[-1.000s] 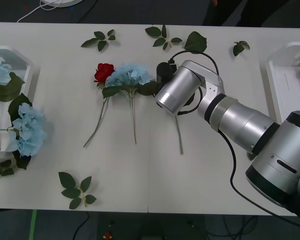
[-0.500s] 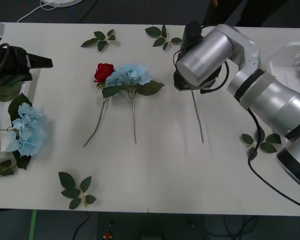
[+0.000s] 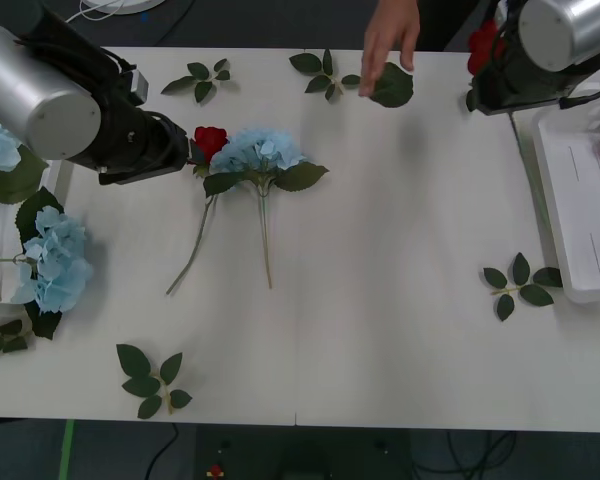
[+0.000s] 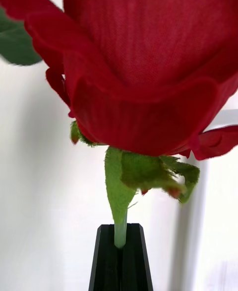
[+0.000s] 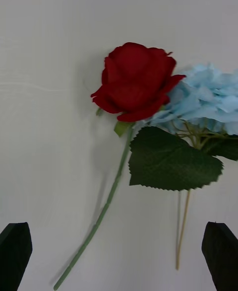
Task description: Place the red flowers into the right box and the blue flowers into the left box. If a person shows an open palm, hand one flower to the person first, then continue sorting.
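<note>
Roses: one is lying in the right box (image 3: 580, 200), another, carried there since earlier, is sitting clamped in the right gripper (image 4: 119, 244), while the left gripper (image 5: 119, 256), newly arrived, is gaping over a table rose (image 5: 134, 80).

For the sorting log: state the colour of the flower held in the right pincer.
Deep red: a rose, its stem clamped in the right pincer; right wrist view shows it best.

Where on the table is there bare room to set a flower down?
Bare: the wide middle between the blue flower stems and the leaf sprig by the right box. Crowded: the left edge, with hydrangeas and the left pincer.
</note>
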